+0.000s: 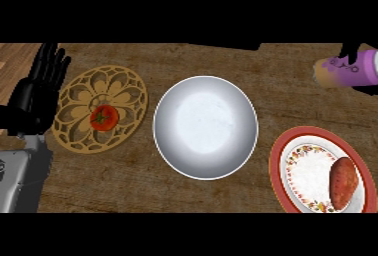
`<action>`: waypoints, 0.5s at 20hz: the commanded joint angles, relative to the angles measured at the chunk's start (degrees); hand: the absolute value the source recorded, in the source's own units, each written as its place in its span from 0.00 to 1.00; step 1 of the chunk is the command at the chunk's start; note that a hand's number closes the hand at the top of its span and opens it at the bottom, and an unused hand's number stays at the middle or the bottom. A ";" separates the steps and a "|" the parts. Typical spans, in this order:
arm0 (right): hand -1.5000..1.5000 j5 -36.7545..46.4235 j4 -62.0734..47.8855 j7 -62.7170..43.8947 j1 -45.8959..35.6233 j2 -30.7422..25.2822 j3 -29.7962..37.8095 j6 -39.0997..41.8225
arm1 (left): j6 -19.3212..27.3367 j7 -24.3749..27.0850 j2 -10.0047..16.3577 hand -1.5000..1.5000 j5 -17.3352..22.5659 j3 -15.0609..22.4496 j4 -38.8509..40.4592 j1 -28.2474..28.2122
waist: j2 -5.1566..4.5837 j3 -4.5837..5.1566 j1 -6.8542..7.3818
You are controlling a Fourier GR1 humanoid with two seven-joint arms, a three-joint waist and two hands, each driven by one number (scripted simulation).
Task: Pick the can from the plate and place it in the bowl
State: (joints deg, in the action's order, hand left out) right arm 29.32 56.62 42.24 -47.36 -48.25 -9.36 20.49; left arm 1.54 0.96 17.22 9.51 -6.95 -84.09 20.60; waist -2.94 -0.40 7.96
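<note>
A purple can [353, 70] with a tan end lies sideways at the view's upper right edge, apart from the plate and the bowl. Black fingers of my right hand [349, 50] curl round it from above and below; the rest of that hand is out of view. The red-rimmed patterned plate [279, 159] sits at the lower right and carries a brown sweet potato [344, 183]. The pale grey bowl [205, 127] stands in the middle with nothing in it. My left hand [40, 80] rests open at the left edge, fingers up.
A round wooden openwork trivet [81, 125] lies left of the bowl with a red tomato [103, 118] on it. My left forearm [26, 175] fills the lower left corner. The wooden counter [148, 185] shows around the bowl.
</note>
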 commanded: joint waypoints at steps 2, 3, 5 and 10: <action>1.00 -3.87 -9.53 12.03 -7.81 1.47 1.96 4.05 | 0.56 0.70 -1.02 0.50 -0.96 0.77 1.50 -0.14 | 0.42 0.23 -0.85; 1.00 -5.26 -11.14 13.49 -8.04 1.71 2.50 4.83 | -0.59 -1.88 1.41 0.50 0.87 -1.17 0.39 1.25 | 0.76 0.18 -0.83; 1.00 -8.30 -12.77 14.53 -10.81 1.99 2.50 9.94 | 0.25 0.90 0.17 0.50 -0.76 -0.49 1.99 -0.92 | 0.91 0.32 -1.55; 1.00 -12.41 -14.88 11.59 -16.59 5.21 -0.45 17.42 | 1.17 -1.43 0.52 0.50 -0.67 -0.69 -0.38 -0.27 | 1.87 0.38 -2.22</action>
State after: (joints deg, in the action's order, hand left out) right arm 19.54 44.82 46.75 -59.89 -45.21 -8.69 25.79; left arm 2.51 0.44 17.36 8.70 -7.30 -83.28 20.87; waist -1.74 -0.09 6.27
